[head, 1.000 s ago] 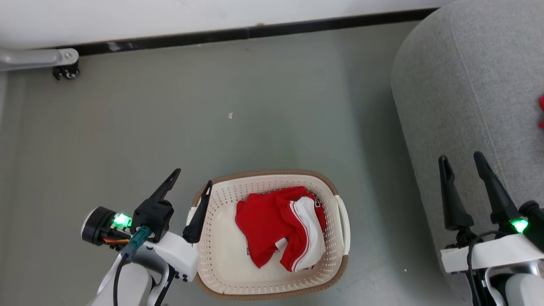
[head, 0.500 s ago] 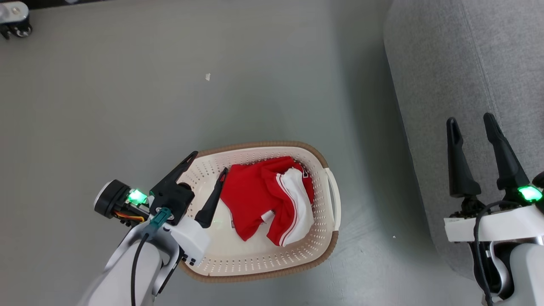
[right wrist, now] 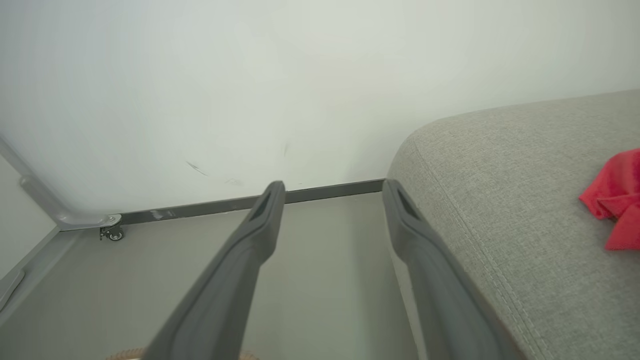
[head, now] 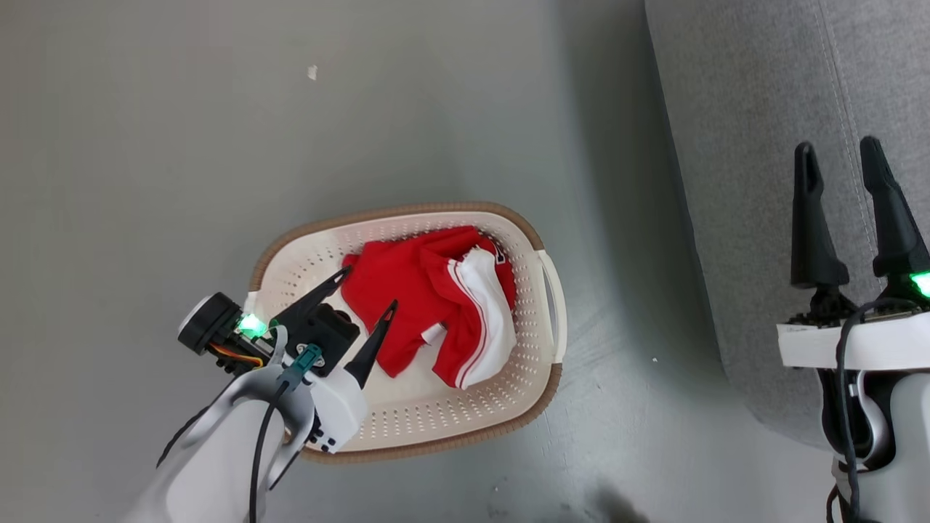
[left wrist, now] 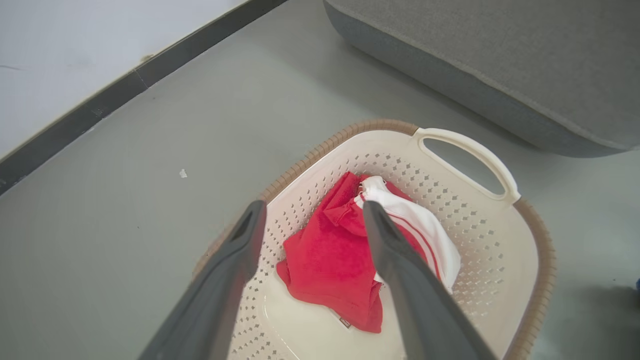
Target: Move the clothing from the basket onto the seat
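The grey floor [head: 182, 145] carries the basket [head: 407, 210], which stands near the seat's left edge but apart from it, presumably so each garment needs only a short carry across. Over the basket's left end hangs the left tool [head: 369, 287], its two dark fingers spread wide and grasping nothing. It slants down into the basket from that end, a pose that reads as lining up for a pick.

The clothing [head: 418, 290], a crumpled red heap with a white, red-striped panel on its right side, lies on the basket's bottom toward the far right corner, leaving the near left of the bottom bare. In the head view one fingertip sits over the heap's left edge and the other just beside its lower fold; whether either touches cloth I cannot tell. In the left wrist view the red bulk shows between the two fingers, ahead of and below them.

Further right comes the seat [head: 741, 145]. The right tool [head: 835, 145] hovers over its left edge, fingers parted and empty, probably parked out of the way. A red garment [right wrist: 612, 200] already lies on the seat.
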{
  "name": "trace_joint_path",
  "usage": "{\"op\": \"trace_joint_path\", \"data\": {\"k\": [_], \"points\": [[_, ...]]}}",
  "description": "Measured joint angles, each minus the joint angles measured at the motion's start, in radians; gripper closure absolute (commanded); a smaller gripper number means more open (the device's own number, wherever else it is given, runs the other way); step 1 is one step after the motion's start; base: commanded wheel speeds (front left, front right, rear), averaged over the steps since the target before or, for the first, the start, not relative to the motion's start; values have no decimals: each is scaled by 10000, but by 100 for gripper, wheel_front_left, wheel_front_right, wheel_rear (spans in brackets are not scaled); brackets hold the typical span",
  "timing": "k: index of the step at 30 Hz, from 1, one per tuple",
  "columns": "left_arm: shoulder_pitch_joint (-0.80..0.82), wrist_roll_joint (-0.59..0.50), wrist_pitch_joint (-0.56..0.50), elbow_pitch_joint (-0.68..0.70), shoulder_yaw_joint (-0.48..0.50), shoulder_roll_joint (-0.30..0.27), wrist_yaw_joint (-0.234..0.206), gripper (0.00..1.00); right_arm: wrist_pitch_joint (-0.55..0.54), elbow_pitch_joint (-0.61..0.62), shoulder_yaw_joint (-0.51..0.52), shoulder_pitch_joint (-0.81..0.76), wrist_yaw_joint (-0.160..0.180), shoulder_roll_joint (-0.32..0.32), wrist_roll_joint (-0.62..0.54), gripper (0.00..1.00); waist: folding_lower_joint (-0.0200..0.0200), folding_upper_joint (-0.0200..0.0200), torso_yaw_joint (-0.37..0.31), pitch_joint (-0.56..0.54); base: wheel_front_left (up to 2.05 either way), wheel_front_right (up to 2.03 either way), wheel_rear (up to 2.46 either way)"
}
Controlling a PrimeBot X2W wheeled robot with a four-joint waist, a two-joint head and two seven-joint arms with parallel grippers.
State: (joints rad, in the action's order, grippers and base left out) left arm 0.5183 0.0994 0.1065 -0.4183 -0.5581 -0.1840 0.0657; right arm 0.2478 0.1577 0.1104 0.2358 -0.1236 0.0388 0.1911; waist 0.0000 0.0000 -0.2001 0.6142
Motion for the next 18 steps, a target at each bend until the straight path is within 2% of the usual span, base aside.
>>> {"op": "trace_joint_path", "data": {"k": [18], "points": [[971, -598, -249, -1317, -740, -44, 345, 0, 31, -219, -44, 1029, 0, 0, 472, 0, 0, 0, -754, 1143, 0, 0, 0]]}}
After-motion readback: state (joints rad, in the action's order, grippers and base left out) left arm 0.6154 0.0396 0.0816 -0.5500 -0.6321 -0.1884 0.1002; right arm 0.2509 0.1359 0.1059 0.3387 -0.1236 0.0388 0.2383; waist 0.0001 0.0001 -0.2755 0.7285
